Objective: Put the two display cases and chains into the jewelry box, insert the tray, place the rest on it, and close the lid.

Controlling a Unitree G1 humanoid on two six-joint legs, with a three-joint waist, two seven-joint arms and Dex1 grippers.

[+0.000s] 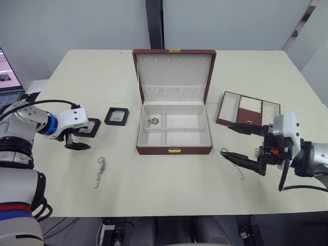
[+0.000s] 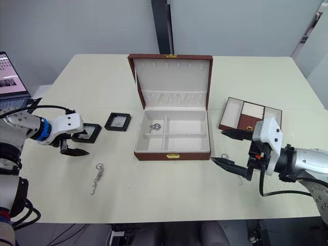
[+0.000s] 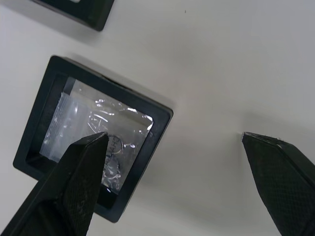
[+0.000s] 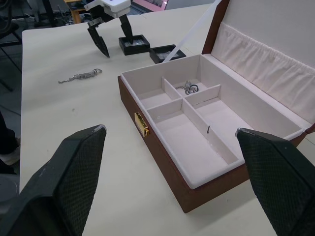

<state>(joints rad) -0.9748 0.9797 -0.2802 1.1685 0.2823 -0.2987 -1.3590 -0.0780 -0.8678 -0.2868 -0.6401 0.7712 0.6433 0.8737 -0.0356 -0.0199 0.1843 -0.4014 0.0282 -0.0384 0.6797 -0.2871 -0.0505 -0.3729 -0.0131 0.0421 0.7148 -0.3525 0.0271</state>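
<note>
The brown jewelry box [image 1: 174, 149] stands open mid-table with its lid up, and a small silver chain [image 1: 153, 121] lies in its back-left compartment. Another chain [image 1: 100, 170] lies on the table at the left. Two black display cases sit left of the box: one [image 1: 117, 116] stands free. My open left gripper [image 3: 173, 138] hovers over the edge of the other [image 3: 88, 118], one finger above it. My right gripper [image 1: 225, 139] is open and empty right of the box. The tray [image 1: 248, 109] rests behind it.
A thin silver strand with a ring [image 2: 224, 157] lies on the table under my right gripper's lower finger. A laptop [image 1: 7, 77] sits at the table's far left edge. Bare tabletop stretches in front of the box.
</note>
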